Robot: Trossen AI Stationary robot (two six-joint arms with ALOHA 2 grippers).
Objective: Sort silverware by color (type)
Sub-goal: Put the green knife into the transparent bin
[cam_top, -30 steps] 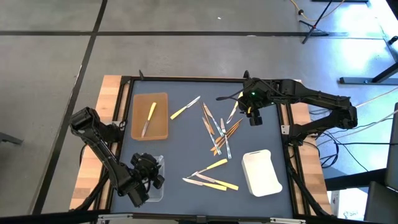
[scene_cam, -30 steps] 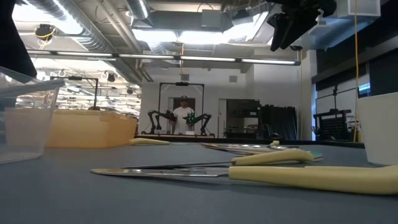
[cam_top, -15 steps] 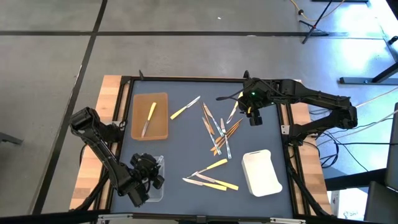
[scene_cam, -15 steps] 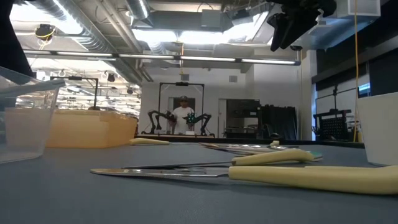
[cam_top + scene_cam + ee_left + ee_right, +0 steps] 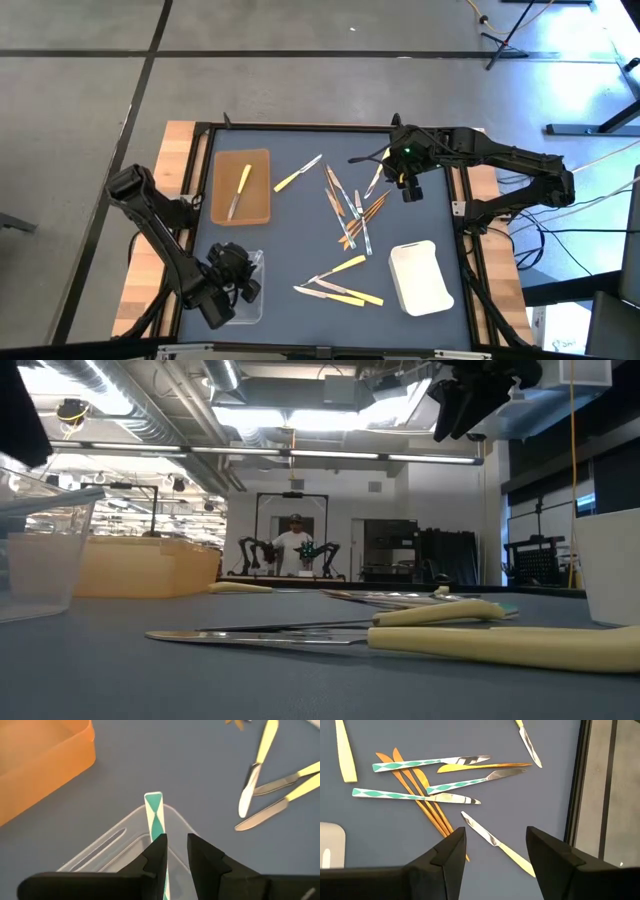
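A dark blue table (image 5: 300,245) seen from above, two robot arms reaching over it. Everything below is placed relative to the clear tray (image 5: 250,290) at the table's near left corner.

Directly over that clear tray, the left gripper (image 5: 176,851) hangs empty above a knife with a green-and-white diamond-patterned handle (image 5: 156,812), its handle end pointing up and out over the tray's far rim. From above, the arm covers most of the tray, so whatever else lies inside cannot be made out.

To the right of the clear tray, a few yellow-handled knives (image 5: 338,288) lie loose on the table. Farther right sits a white tray (image 5: 420,278); the right wrist view shows one pale piece at its edge, too cut off to identify.

Beyond the clear tray, a brown tray (image 5: 241,187) holds one yellow-handled knife (image 5: 238,192).

Beyond and to the right, a loose pile (image 5: 352,208) mixes green-patterned knives (image 5: 415,796), thin wooden knives (image 5: 422,799) and yellow-handled ones.

Farthest right, the right gripper (image 5: 495,855) hangs above the far side of that pile, fingers spread wide, holding nothing.

In the low view, a person (image 5: 296,545) stands far back in the room.
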